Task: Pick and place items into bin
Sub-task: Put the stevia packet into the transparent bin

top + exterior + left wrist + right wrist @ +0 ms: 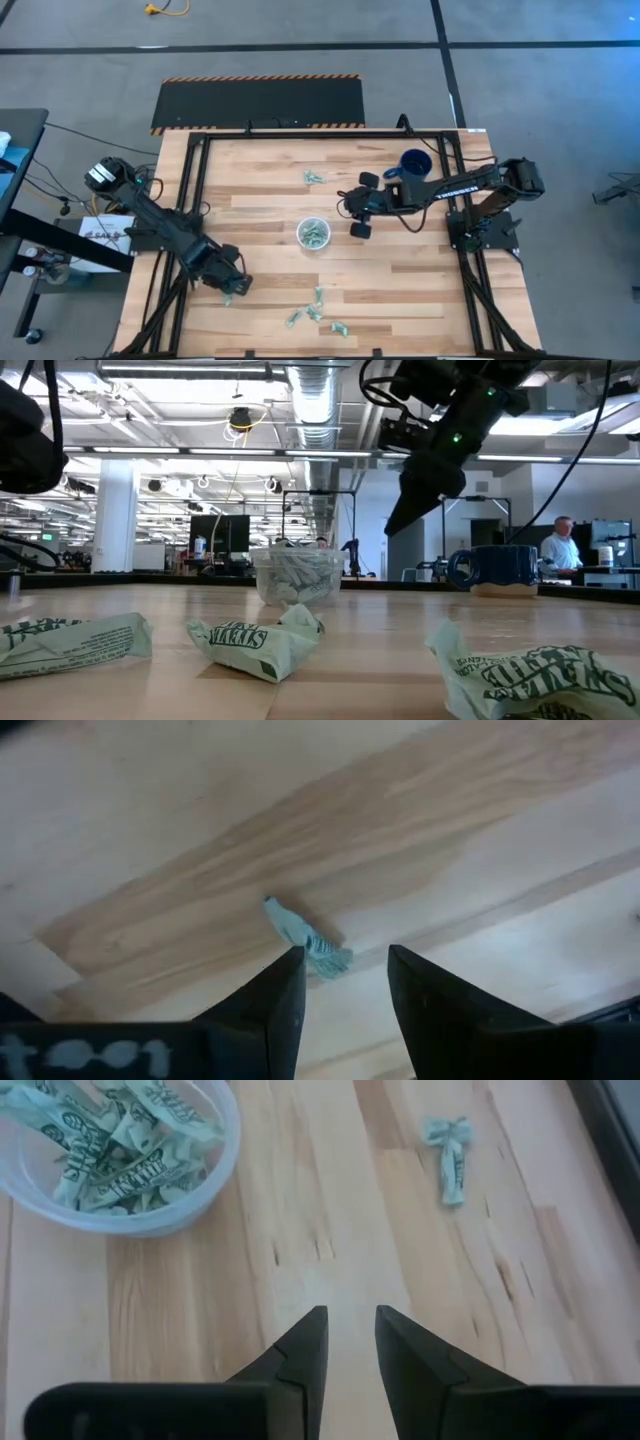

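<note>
Pincers first: the left pincer (345,982) is low over the near-left part of the table (420,300), its jaws open with a gap between them, and one wrapper (305,938) lies on the wood just ahead of the fingertips, touching neither that I can see. The right pincer (350,1342) hangs above the table's middle-right, jaws parted narrowly and holding nothing. Just beside it stands the cup (313,235), already holding many wrappers. More wrappers lie loose: one at the far side, several (316,306) near the front edge. A blue mug (414,164) stands behind the right arm.
</note>
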### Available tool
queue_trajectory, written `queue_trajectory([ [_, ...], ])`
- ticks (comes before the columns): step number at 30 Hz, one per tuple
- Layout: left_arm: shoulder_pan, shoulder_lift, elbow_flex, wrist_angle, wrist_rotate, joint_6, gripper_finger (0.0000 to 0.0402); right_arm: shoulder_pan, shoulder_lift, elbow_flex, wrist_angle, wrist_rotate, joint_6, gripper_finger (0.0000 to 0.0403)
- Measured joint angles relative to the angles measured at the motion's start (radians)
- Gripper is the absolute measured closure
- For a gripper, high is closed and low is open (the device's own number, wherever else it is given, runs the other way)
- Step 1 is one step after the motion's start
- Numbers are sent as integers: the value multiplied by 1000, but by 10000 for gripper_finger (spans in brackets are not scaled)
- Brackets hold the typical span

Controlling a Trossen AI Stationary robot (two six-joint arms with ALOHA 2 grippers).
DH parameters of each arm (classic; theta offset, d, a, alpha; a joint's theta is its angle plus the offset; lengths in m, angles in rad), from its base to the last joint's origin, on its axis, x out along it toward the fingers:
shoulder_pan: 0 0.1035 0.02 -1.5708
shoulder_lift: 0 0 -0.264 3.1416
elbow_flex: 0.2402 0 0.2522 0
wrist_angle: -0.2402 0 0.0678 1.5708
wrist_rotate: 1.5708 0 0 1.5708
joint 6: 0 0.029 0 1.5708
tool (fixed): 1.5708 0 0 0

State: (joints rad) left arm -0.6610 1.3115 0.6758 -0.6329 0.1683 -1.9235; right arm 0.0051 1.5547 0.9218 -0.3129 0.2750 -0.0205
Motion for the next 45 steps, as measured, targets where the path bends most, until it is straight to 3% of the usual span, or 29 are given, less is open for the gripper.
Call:
queue_trajectory([
  [8, -2, 9, 0, -4, -38, -16, 269, 0, 0, 0, 56, -1, -41, 321],
  [15, -7, 98, 0, 27, 51, 3, 269, 0, 1, 0, 60, -4, -33, 321],
  [21, -6, 147, 0, 85, 56, 13, 269, 0, 1, 0, 60, -8, -33, 321],
  [32, -7, 163, 0, 32, 50, 17, 272, 0, 5, 0, 61, -9, -32, 321],
  [45, -8, 163, 0, 4, 10, 37, 384, 0, 5, 0, 64, -9, -32, 321],
])
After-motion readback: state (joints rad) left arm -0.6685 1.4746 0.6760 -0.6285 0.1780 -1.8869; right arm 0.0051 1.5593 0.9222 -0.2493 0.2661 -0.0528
